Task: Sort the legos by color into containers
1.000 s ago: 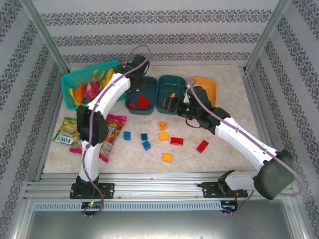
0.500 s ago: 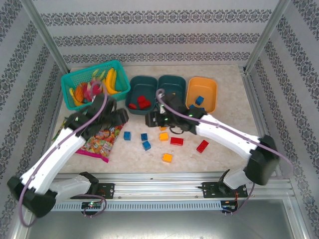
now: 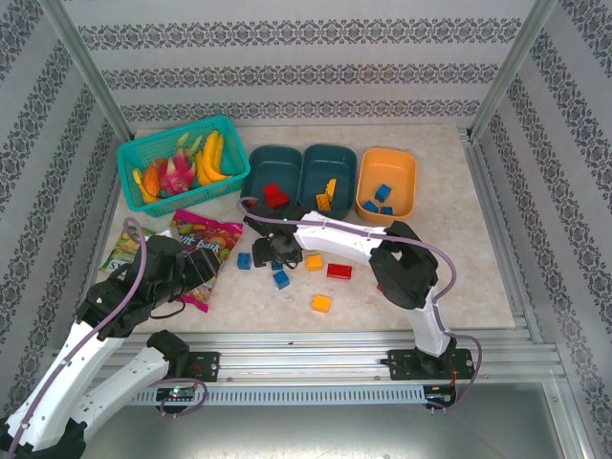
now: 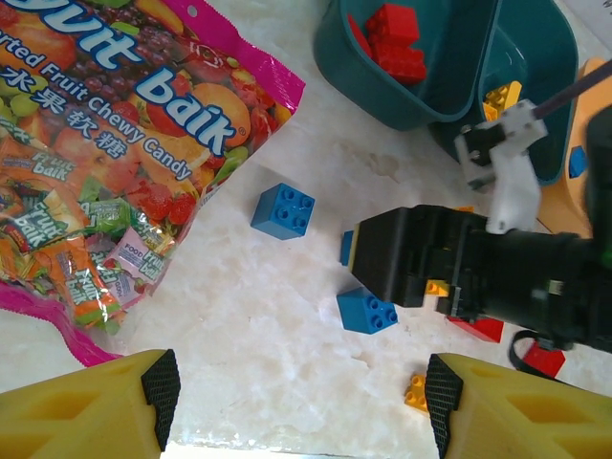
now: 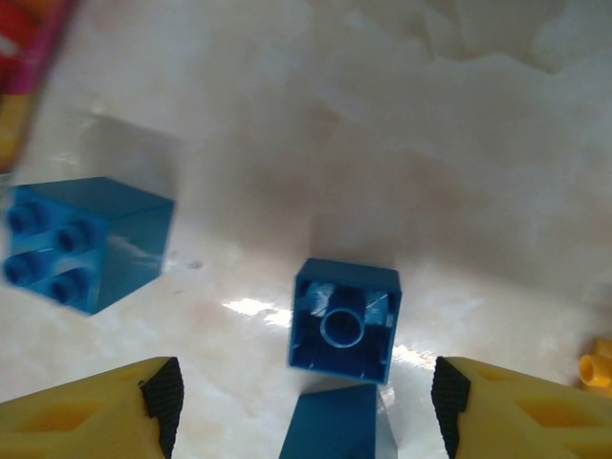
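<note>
A blue-brick pick is judged in hand. The right gripper [image 5: 306, 397] is held spread, empty, over an overturned blue brick [image 5: 344, 325] at the centre of the right wrist view. The left gripper [image 4: 302, 392] is likewise spread, empty, near the candy bag [image 4: 105, 163]. Next called for: descent, a squeeze on the brick's sides, a carry to the orange tub [image 3: 397, 170], upper right overhead.

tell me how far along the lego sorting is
Done: red legos sit in the left teal tub, yellow legos in the middle teal tub, blue legos in the orange tub. In hand: nothing; the right gripper hangs open over a blue brick. Left on the table: other blue bricks, orange bricks, red bricks.
</note>
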`<state>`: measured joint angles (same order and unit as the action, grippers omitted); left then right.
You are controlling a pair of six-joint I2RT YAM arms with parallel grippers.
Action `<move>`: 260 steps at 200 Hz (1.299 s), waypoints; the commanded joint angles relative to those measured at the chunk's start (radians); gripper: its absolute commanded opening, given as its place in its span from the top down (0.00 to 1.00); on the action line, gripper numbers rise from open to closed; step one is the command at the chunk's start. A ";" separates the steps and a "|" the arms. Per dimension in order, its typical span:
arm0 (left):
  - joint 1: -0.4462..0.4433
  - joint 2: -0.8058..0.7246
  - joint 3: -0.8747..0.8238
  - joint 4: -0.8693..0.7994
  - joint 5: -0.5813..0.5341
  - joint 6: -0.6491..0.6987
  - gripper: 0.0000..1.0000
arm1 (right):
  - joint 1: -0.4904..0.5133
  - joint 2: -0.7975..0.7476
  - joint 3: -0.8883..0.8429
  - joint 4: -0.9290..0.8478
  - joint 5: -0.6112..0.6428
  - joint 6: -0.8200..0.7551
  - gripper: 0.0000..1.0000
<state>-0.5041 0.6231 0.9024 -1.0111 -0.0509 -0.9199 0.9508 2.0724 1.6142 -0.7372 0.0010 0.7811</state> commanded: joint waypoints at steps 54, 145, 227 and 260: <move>-0.011 -0.017 0.010 -0.016 0.044 -0.004 0.29 | -0.011 0.123 0.098 -0.083 0.057 0.067 0.57; -0.016 0.174 0.059 0.303 0.246 0.059 0.28 | -0.153 -0.227 0.009 -0.118 0.210 -0.049 0.73; -0.170 0.703 0.368 0.613 0.288 0.102 0.28 | -0.664 -0.386 -0.144 -0.127 0.169 -0.238 0.72; -0.207 0.838 0.468 0.643 0.283 0.108 0.28 | -0.756 -0.237 -0.079 -0.120 0.132 -0.252 0.72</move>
<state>-0.6853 1.4033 1.3006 -0.4507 0.2268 -0.8383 0.2329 1.7294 1.4887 -0.8356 0.1658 0.5751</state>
